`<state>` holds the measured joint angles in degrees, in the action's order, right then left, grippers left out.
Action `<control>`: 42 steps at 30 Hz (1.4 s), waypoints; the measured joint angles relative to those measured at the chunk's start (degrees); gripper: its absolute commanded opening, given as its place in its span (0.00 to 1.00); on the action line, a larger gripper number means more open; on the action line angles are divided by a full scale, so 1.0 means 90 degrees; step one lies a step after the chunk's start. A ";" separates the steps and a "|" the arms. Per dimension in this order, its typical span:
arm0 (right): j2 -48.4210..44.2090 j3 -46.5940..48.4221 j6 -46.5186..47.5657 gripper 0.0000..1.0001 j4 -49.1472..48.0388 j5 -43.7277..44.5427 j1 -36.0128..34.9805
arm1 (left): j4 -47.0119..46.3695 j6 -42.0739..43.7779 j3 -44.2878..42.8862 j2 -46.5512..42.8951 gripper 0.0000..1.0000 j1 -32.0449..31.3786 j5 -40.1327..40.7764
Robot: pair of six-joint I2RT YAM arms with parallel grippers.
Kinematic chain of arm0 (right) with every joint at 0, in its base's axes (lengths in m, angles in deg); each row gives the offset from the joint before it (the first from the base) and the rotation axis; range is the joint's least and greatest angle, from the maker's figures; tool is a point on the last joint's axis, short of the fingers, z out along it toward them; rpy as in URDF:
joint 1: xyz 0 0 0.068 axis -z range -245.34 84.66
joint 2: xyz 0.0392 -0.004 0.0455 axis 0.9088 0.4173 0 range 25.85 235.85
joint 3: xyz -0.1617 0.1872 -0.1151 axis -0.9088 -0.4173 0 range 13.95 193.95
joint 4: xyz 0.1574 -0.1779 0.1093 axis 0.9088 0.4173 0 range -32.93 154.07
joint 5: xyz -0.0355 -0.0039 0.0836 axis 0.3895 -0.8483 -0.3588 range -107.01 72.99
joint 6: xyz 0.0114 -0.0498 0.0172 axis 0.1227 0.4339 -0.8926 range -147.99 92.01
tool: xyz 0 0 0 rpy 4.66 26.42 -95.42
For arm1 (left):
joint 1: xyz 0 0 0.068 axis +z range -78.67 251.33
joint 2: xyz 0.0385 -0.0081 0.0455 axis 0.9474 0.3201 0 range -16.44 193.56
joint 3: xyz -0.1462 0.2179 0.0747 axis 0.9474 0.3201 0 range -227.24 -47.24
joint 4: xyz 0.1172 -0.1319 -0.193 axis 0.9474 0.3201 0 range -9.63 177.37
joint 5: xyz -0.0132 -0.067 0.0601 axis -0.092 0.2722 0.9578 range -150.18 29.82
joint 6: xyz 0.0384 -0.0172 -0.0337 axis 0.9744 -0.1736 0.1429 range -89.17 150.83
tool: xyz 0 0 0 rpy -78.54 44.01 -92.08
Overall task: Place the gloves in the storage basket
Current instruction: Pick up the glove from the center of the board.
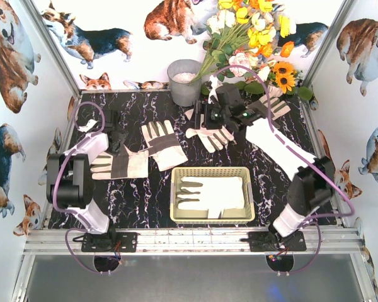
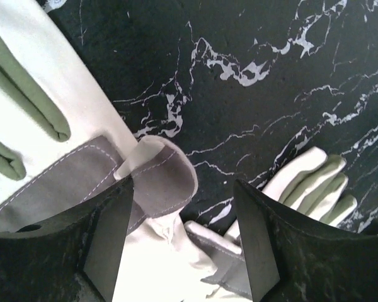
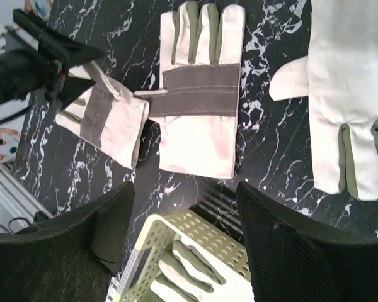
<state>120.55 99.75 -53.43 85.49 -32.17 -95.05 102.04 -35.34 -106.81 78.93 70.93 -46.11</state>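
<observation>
1 glove (image 1: 211,194) flat in cream basket (image 1: 212,218), other gloves (image 1: 164,143) spread on black marble table (image 1: 145,201), grey bucket (image 1: 184,85) at back

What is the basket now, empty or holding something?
Not empty. At least one white glove lies flat inside the basket, fingers pointing left in the top view.

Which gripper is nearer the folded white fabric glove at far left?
Left. The left gripper sits over the glove; the right gripper hangs further right, nearer the cream plastic basket.

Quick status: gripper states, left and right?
Left gripper: open, above a glove, nothing held.
Right gripper: open, empty, behind the basket.
</observation>
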 measured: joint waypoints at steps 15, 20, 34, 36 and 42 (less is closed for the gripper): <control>-0.0622 -0.0712 0.0221 0.69 -0.0015 0.0075 0.0206 | 0.0724 -0.0117 -0.0372 0.0539 0.00 -0.0058 0.0376; -0.0758 -0.0714 0.0223 0.70 -0.0036 0.0022 0.0323 | 0.1137 0.0253 -0.0423 0.0163 0.00 -0.0058 0.0641; -0.1336 -0.0719 0.0257 0.76 -0.0590 -0.1151 0.0381 | 0.1695 0.1433 -0.0119 -0.2968 0.00 -0.0095 -0.0233; -0.1282 -0.0721 0.0129 0.77 -0.0770 -0.1413 0.0359 | 0.1671 0.1447 -0.0192 -0.3077 0.00 -0.0126 -0.0663; -0.0981 -0.0714 -0.0488 0.81 -0.1163 -0.1831 0.0294 | 0.1263 0.1202 -0.0522 -0.3053 0.00 -0.0478 -0.1683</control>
<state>111.72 93.32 -57.82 75.02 -48.65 -92.41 113.40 -24.53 -111.51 51.46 66.62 -61.26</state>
